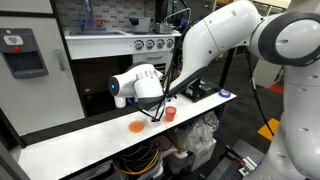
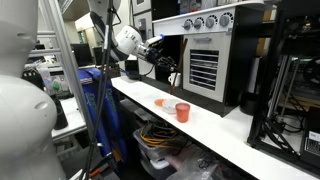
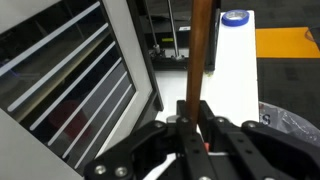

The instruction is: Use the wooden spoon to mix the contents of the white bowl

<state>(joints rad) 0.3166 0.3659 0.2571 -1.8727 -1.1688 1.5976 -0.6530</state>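
The white table [image 1: 70, 140] carries an orange dish [image 1: 137, 126] near a red cup [image 1: 170, 114].

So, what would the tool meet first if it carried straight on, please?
With the wooden spoon leading, the tool points along the white tabletop; probably the blue ring at its far end first, though depth is unclear.

The wooden spoon [image 3: 200, 45] shows in the wrist view as a long, slim brown handle, and the head isn't visible. It runs straight up the frame, with its middle pinched between the 2 fingers of the gripper [image 3: 195, 112]. That puts it up off the counter, over the long middle stretch. The white bowl [image 3: 235, 17] sits upright midway along the counter, beside the orange dish and the red cup and right under the spoon. It looks white from here, and what's inside is too small to make out.
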